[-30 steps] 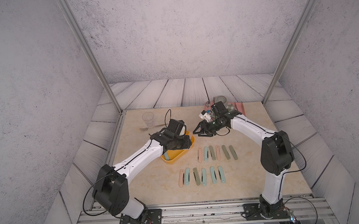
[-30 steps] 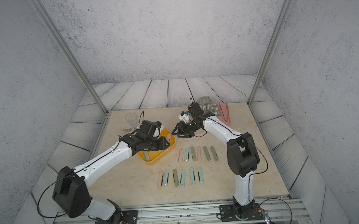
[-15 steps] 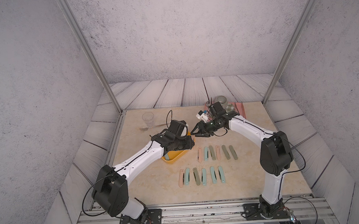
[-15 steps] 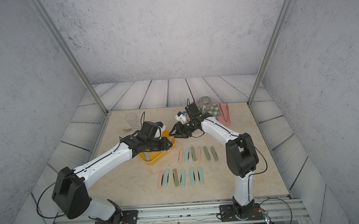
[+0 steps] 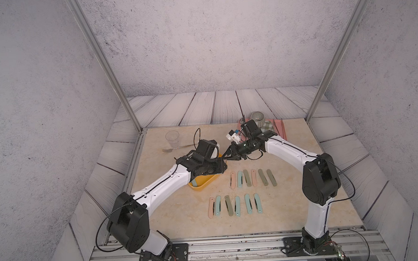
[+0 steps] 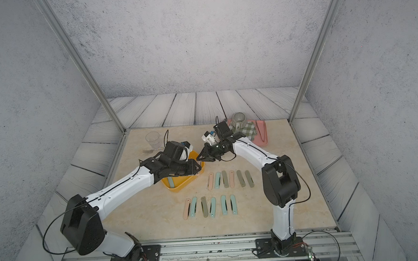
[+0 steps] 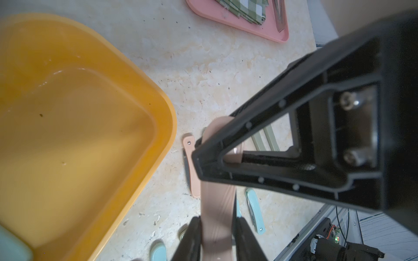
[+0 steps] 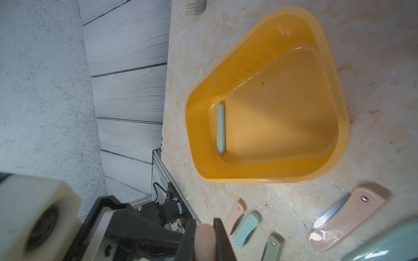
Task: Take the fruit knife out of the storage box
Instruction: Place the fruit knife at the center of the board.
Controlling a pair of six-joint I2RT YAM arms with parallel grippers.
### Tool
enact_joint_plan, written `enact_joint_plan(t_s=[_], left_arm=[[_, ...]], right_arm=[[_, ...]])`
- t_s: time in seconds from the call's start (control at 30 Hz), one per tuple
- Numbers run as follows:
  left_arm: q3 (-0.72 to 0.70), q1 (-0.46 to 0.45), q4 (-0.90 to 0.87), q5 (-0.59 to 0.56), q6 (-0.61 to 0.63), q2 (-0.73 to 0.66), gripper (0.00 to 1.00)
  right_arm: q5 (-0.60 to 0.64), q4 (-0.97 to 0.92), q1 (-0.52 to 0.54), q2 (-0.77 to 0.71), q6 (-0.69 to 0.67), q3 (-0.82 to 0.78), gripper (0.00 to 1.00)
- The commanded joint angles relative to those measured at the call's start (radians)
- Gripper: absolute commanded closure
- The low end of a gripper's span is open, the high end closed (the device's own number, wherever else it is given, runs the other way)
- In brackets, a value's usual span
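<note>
Lying lowest in both top views, nearest the arm bases, a near row of knives (image 5: 248, 204), six of them folded, rests on the table (image 5: 293, 205). A far row of knives (image 5: 246, 178), also six, sits just above it in the frame.

Left of that far row stands the storage box (image 5: 204, 185), partly covered by the left arm. One pale blue-green knife (image 6: 171, 182) lies flat on its floor near the lower left end. The same knife (image 8: 220, 128) shows plainly in the right wrist view.

Near the centre of the frame, by the box's upper right corner, the two end effectors meet tip to tip. The left end effector (image 7: 217, 220) is narrowed onto one end of a folded pink fruit knife (image 7: 217, 203), held in the air beside the box's rim. The right end effector (image 8: 203, 230) is pinched tight on the knife's other end.

Further up, a clear cup (image 5: 172, 138) and a fork (image 5: 177, 148) sit at the table's upper left. A pink tray (image 5: 283, 134) with a checked cloth (image 5: 268, 126) and a ribbed cup (image 5: 257, 117) sits at its upper right.
</note>
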Motion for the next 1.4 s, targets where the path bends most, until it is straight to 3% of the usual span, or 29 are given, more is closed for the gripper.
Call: enact_joint_plan(t_s=[0.0, 0.07, 0.23, 0.53, 0.67, 0.9, 1.37], left_arm=[[-0.007, -0.008, 0.022, 0.0, 0.0, -0.024, 0.71], [-0.01, -0.008, 0.02, 0.0, 0.003, -0.028, 0.66], [-0.02, -0.007, 0.01, -0.009, 0.01, -0.044, 0.44], [-0.046, -0.006, -0.035, -0.097, 0.023, -0.113, 0.24], [-0.076, -0.005, -0.02, -0.156, 0.017, -0.156, 0.21], [-0.08, 0.023, -0.052, -0.163, 0.017, -0.172, 0.2], [-0.066, 0.097, -0.082, -0.13, 0.016, -0.132, 0.18]], right_arm=[[0.003, -0.001, 0.001, -0.007, -0.006, -0.002, 0.94], [0.005, -0.008, 0.001, -0.005, -0.008, 0.01, 0.96], [0.014, -0.022, -0.01, -0.017, -0.017, 0.023, 1.0], [0.121, -0.232, -0.071, -0.09, -0.16, -0.026, 1.0], [0.227, -0.348, -0.094, -0.15, -0.226, -0.102, 1.0], [0.434, -0.488, -0.12, -0.243, -0.245, -0.235, 1.0], [0.593, -0.427, -0.127, -0.276, -0.18, -0.478, 0.97]])
